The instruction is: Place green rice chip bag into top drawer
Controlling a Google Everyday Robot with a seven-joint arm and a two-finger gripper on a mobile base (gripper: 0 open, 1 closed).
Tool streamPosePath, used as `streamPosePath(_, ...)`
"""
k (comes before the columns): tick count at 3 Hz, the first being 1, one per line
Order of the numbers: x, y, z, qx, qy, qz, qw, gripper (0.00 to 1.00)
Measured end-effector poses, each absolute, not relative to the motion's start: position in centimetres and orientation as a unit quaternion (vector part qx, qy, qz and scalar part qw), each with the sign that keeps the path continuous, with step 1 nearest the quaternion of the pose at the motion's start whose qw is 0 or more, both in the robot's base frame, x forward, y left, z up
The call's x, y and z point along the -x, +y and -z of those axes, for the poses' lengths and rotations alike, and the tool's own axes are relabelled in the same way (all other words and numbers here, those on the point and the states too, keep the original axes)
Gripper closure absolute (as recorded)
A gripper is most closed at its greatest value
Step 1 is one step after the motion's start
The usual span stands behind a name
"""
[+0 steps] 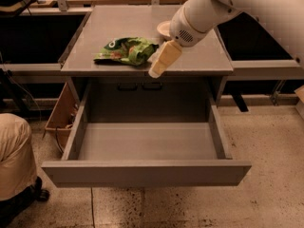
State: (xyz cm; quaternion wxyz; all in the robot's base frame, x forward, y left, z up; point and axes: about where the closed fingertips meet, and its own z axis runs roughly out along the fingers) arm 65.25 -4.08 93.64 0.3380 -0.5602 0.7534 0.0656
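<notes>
The green rice chip bag (126, 50) lies flat on the grey table top (199, 61), near its front edge and left of centre. The gripper (155, 72), with cream-coloured fingers, hangs from the white arm (223, 6) just right of the bag, at the table's front edge, and holds nothing that I can see. The top drawer (145, 172) is pulled fully out below the table, and its grey inside is empty.
A white bowl (164, 28) stands behind the gripper, partly hidden by the arm. A brown cardboard box (59, 113) sits left of the drawer. A beige-clad shape (14, 158) is at the lower left. Dark shelving flanks the table.
</notes>
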Motion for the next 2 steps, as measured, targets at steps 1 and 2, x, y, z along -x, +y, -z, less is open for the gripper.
streamPosePath(1, -68.4, -0.5, -93.0, 0.548, 0.748, -0.094, 0.363, 0.0)
streamPosePath(2, -71.3, 2.7, -92.8, 0.536, 0.743, -0.116, 0.384, 0.0)
